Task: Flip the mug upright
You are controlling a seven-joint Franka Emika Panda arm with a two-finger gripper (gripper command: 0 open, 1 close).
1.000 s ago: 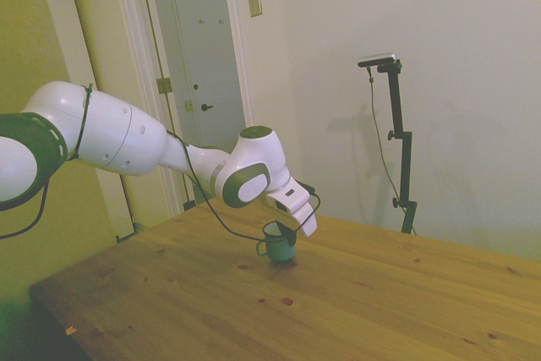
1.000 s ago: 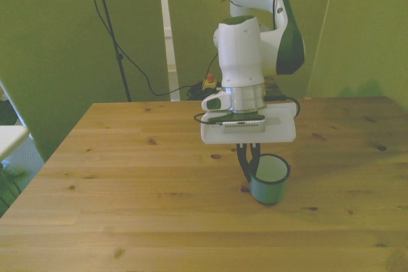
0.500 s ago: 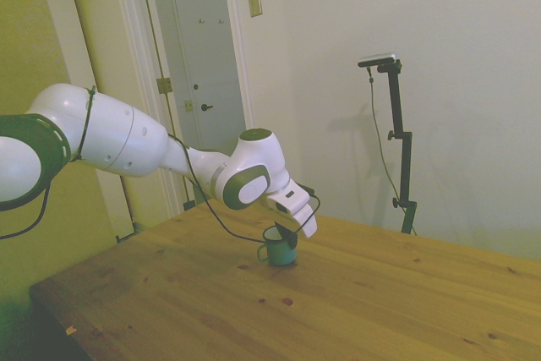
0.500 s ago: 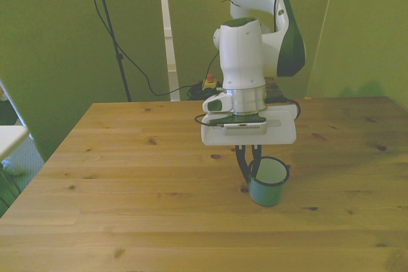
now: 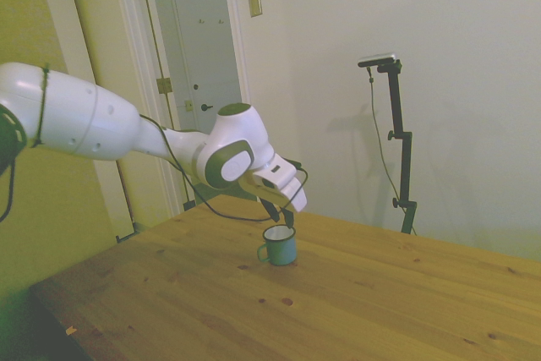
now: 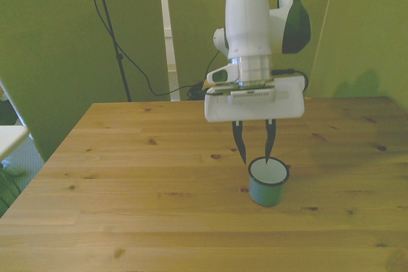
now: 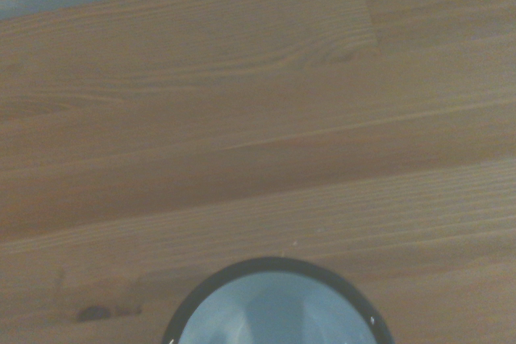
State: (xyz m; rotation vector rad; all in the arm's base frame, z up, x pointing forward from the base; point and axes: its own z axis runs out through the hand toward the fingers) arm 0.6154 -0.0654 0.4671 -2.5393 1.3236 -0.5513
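The teal-blue mug [image 6: 268, 183] stands upright on the wooden table [image 6: 127, 176], mouth up, pale inside showing. In the side view the mug [image 5: 279, 245] has its thin handle toward the picture's left. My gripper [image 6: 254, 157] hangs just above the mug's rim, open, its two dark fingers apart and holding nothing. From the side, the gripper [image 5: 280, 216] is clear of the mug, a little above it. The wrist view shows the mug's dark rim and pale inside [image 7: 278, 304] from straight above.
Bare wooden tabletop [image 5: 380, 302] spreads around the mug on all sides. A door and wall lie behind the table in the side view.
The gripper let go of the mug's rim, opened and rose. The mug stayed standing upright on the table.
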